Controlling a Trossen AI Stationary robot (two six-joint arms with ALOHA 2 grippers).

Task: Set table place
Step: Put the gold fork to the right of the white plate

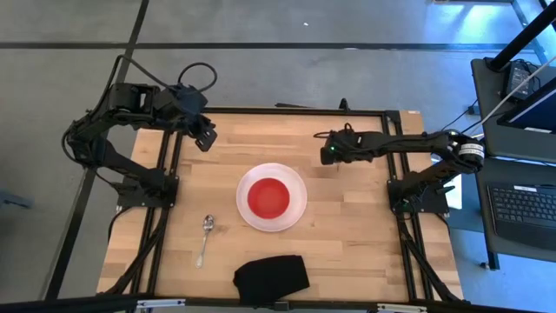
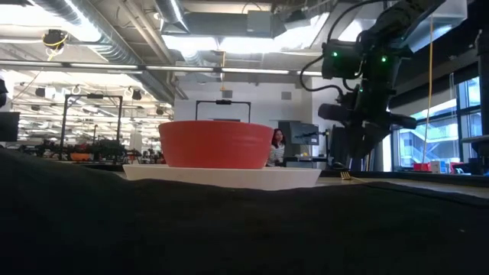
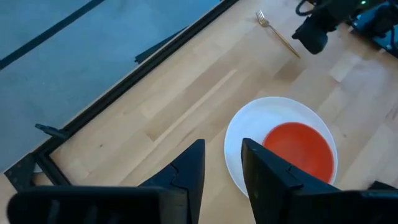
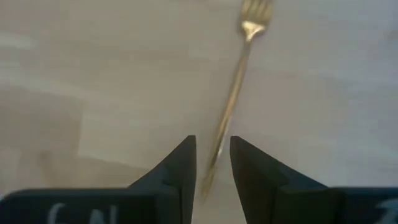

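A round white plate (image 1: 295,213) lies mid-table with the red bowl (image 1: 268,198) standing in it. The silver spoon (image 1: 206,237) lies flat on the wood to the plate's left. The slim gold-toned fork (image 4: 238,74) is beyond the plate's far right side, its tines (image 3: 262,17) pointing away from my right gripper. My right gripper (image 4: 212,163) is part open above the fork's handle end, low over the table. My left gripper (image 3: 223,163) is part open and empty, raised near the table's far left corner. My right gripper hovers over the fork's handle near its free end (image 4: 214,152), not holding it. The fingers point the same way as the fork's length. The fork lies flat on the wood below the fingers, and its tines (image 2: 344,176) are at table height.
A black cloth (image 1: 271,278) lies at the near edge in front of the plate and fills the bottom of the low view (image 2: 229,229). The black frame (image 1: 295,111) runs along the table's far edge. Bare wood (image 1: 365,226) shows right of the plate.
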